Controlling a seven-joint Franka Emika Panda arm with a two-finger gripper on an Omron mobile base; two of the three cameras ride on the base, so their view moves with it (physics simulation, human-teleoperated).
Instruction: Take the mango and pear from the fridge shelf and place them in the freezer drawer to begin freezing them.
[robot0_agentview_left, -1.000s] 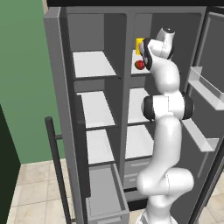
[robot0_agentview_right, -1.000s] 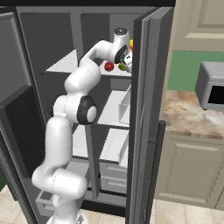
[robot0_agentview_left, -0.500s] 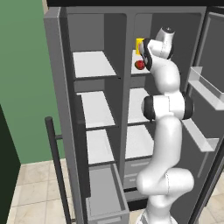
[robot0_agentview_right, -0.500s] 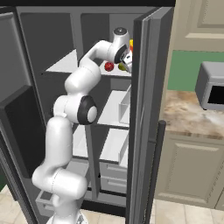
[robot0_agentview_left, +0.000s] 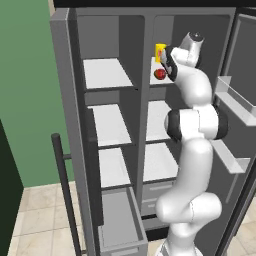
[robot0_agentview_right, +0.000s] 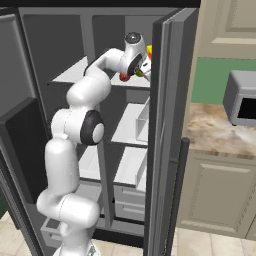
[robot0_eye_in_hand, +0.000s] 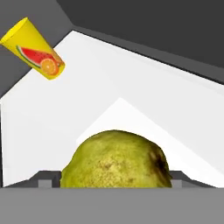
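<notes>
The pear, yellow-green and speckled, is held just above the white fridge shelf, right in front of the hand camera. My gripper is closed, one finger on each side of the pear, pressed against its skin. The arm reaches into the top right compartment, where the gripper is level with that shelf. The red mango rests on the same shelf just left of the hand. Low on the left, the grey freezer drawer stands pulled out.
A yellow carton with fruit pictures stands at the back of the shelf. The right fridge door with its bins is open beside the arm. A counter with a microwave lies to the right.
</notes>
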